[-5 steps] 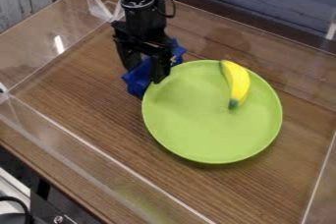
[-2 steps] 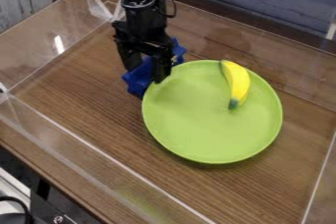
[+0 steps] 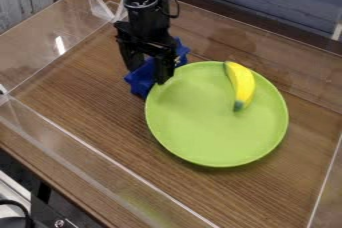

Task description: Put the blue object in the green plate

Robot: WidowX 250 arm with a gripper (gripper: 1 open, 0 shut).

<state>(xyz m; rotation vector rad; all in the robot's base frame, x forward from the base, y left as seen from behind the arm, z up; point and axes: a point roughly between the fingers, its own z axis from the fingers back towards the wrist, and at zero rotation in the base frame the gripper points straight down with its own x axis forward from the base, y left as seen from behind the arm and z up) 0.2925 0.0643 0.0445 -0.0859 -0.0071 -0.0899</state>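
The blue object (image 3: 138,80) lies on the wooden table just left of the green plate (image 3: 214,122), mostly covered by the arm. My black gripper (image 3: 150,70) hangs straight down over it, fingers open and straddling the piece, with blue showing at the lower left and at the upper right (image 3: 179,53). I cannot tell whether the fingers touch it. The plate is large, round and lime green.
A yellow banana (image 3: 241,84) lies in the plate's upper right part. Clear plastic walls (image 3: 40,42) fence the wooden table (image 3: 94,142) on all sides. A blue-grey wooden plank surface runs behind the far wall.
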